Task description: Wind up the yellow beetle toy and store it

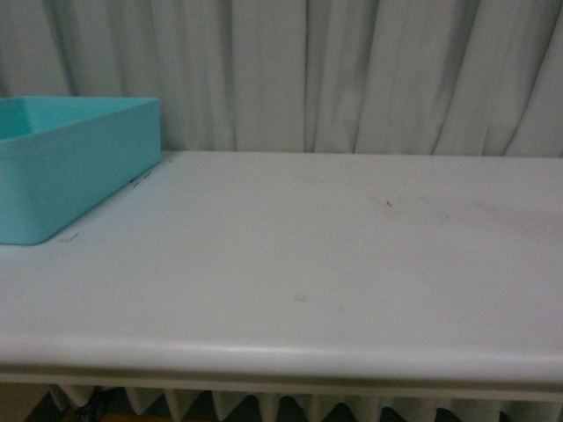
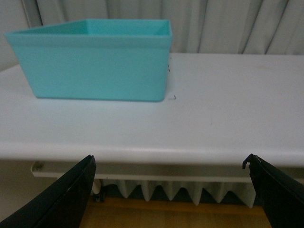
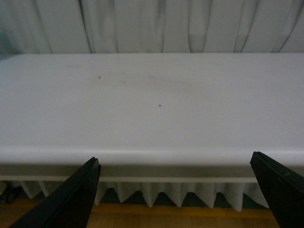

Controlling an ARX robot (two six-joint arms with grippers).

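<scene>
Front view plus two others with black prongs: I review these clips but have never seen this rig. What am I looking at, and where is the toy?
The machine is a robot with two arms, each ending in a gripper. The front view comes from a camera on its body, looking over a white table toward a curtain; neither arm shows there. A teal bin stands at the table's left. The other two pictures come from cameras on the wrists. The black prongs are the fingers: the left gripper faces the bin from in front of the table's edge, the right gripper faces bare tabletop. Both are wide open and hold nothing. The yellow beetle toy appears in no picture; the bin's inside is mostly hidden, so it cannot be ruled out there.
</scene>
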